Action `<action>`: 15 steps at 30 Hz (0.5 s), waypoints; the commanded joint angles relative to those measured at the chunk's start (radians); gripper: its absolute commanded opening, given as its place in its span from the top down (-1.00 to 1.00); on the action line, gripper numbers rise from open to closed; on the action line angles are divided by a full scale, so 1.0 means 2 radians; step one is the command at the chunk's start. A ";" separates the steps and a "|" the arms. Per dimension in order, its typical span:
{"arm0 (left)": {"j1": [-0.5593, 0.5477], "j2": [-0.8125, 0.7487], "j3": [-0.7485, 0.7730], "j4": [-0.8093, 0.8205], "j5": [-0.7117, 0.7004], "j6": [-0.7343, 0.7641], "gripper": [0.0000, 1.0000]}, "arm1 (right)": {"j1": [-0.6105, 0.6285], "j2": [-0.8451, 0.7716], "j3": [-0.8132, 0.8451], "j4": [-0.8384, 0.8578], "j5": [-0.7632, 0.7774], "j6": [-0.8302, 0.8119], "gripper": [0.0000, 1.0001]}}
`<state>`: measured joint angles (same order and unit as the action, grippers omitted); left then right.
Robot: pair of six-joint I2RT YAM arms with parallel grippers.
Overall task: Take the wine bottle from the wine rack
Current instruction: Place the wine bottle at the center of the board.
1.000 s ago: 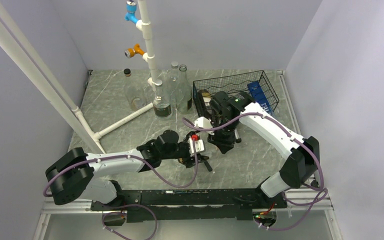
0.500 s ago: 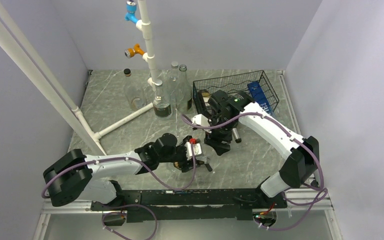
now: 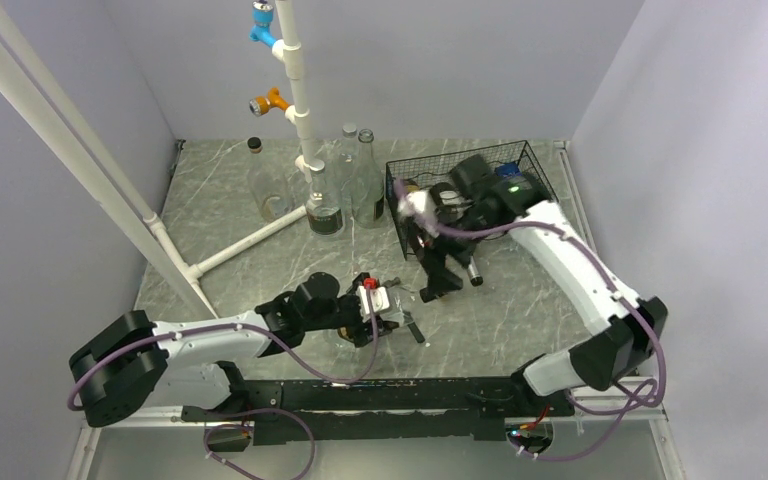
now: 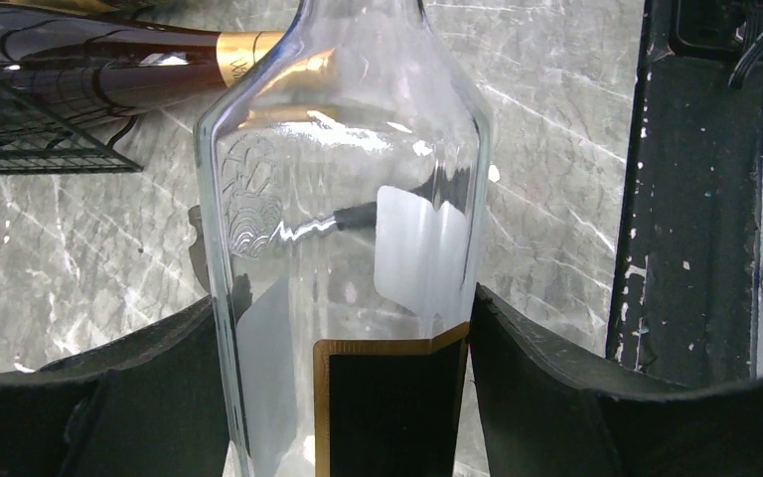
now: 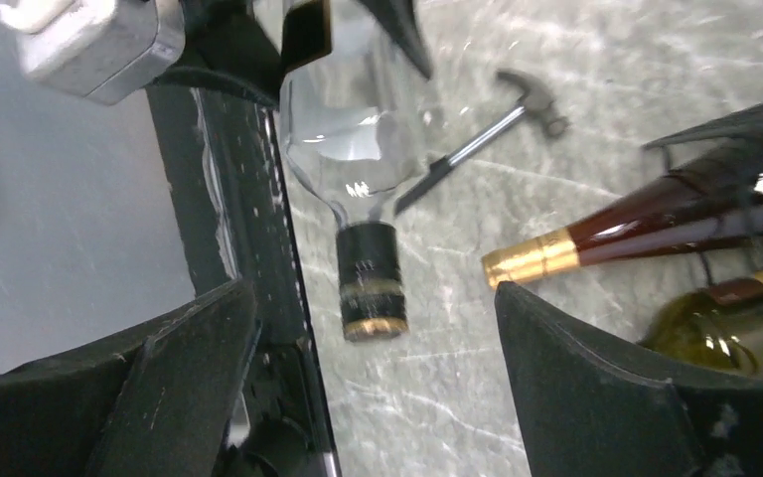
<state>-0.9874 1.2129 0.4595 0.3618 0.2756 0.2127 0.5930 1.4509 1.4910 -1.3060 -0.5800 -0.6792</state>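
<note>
My left gripper is shut on the body of a clear wine bottle with a black, gold-edged label, held over the table in front of the arms. Its black-capped neck points toward my right gripper, which hangs open a little beyond the cap, touching nothing. In the top view the left gripper sits near the table's front middle and the right gripper just behind it. The black wire wine rack stands at the back right; a dark red bottle and a green one lie in it.
Several empty glass bottles stand at the back beside a white pipe stand. A small hammer lies on the marble top next to the held bottle. The black base rail runs along the near edge.
The right gripper has opened, let go of the bottle's neck and drawn back toward the rack. The left arm, still holding the bottle, has shifted slightly left and nearer.
</note>
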 commanded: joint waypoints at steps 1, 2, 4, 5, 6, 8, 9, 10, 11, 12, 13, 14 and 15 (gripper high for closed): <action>0.003 -0.043 -0.001 0.103 -0.015 -0.024 1.00 | -0.114 -0.042 0.026 0.016 -0.175 -0.009 -0.87; 0.003 -0.048 -0.003 0.105 -0.019 -0.028 1.00 | -0.123 -0.050 0.021 0.022 -0.192 -0.006 -0.88; 0.003 -0.061 -0.013 0.119 -0.030 -0.038 1.00 | -0.130 -0.067 0.005 0.044 -0.213 0.000 -0.90; 0.003 -0.065 -0.019 0.129 -0.037 -0.045 1.00 | -0.132 -0.076 -0.007 0.059 -0.220 0.006 -0.90; 0.003 -0.072 -0.025 0.141 -0.042 -0.053 1.00 | -0.133 -0.083 -0.019 0.076 -0.227 0.013 -0.91; 0.003 -0.082 -0.035 0.163 -0.051 -0.069 1.00 | -0.134 -0.091 -0.045 0.097 -0.241 0.009 -0.92; 0.003 -0.085 -0.038 0.174 -0.054 -0.077 1.00 | -0.133 -0.093 -0.055 0.104 -0.247 0.005 -0.92; 0.002 -0.089 -0.042 0.184 -0.056 -0.083 1.00 | -0.134 -0.095 -0.065 0.120 -0.256 0.002 -0.92; 0.003 -0.092 -0.045 0.192 -0.059 -0.089 1.00 | -0.134 -0.095 -0.072 0.126 -0.263 -0.003 -0.92; 0.003 -0.095 -0.047 0.201 -0.060 -0.096 1.00 | -0.133 -0.096 -0.077 0.136 -0.270 -0.012 -0.92; 0.003 -0.097 -0.050 0.209 -0.061 -0.100 1.00 | -0.133 -0.096 -0.082 0.144 -0.280 -0.022 -0.93; 0.003 -0.100 -0.052 0.213 -0.062 -0.103 1.00 | -0.134 -0.095 -0.087 0.149 -0.291 -0.033 -0.94; 0.003 -0.102 -0.053 0.215 -0.062 -0.103 1.00 | -0.133 -0.092 -0.090 0.149 -0.303 -0.048 -0.94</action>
<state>-0.9848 1.0672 0.3351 0.5407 0.1699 0.0631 0.3260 1.2659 1.3388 -1.1130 -1.0397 -0.6807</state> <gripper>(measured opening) 0.753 0.965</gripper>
